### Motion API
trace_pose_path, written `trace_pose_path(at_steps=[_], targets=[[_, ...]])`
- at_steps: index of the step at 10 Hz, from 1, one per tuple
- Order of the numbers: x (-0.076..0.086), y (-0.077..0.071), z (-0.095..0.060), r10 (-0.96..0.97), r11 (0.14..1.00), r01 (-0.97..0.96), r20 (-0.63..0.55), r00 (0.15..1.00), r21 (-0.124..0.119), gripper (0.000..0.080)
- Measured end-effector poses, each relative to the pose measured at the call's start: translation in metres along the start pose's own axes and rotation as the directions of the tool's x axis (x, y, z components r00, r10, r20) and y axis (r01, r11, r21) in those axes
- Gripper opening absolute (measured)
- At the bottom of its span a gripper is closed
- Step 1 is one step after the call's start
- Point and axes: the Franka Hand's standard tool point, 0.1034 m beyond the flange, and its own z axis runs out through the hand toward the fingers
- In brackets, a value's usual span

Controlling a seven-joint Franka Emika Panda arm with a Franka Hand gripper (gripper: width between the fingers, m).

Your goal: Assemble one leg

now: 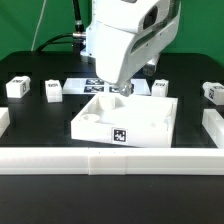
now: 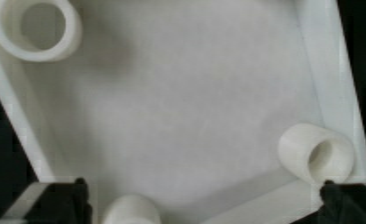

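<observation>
The large white square panel (image 1: 125,118) lies in the middle of the table, with raised rim and round corner holes (image 2: 38,27). My gripper (image 1: 121,91) hangs over its back part, fingers down well above the inside floor. In the wrist view the gripper (image 2: 198,205) is open wide, with a dark finger (image 2: 59,200) on each side and the panel floor (image 2: 180,110), part of the rim and a round corner piece between them. Small white legs with tags stand on the table: two on the exterior view's left (image 1: 17,87) (image 1: 51,90) and two on its right (image 1: 160,87) (image 1: 211,92). None is held.
The marker board (image 1: 82,86) lies flat behind the panel. A long white rail (image 1: 110,158) runs along the front, with short white walls at the exterior view's left (image 1: 4,120) and right (image 1: 212,125). The arm's bulky white body (image 1: 125,35) hides the back middle.
</observation>
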Motion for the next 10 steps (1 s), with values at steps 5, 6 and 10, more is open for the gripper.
trace_pose_path(at_steps=[5,6,10], targets=[[0.001,0.002,0.000,0.000,1.000,0.000,-0.001,1.000,-0.001,0.0649],[0.001,0.002,0.000,0.000,1.000,0.000,-0.001,1.000,-0.001,0.0649],[-0.012,-0.022,0.010,-0.105,0.991,0.099,-0.063,0.992,-0.091,0.0649]])
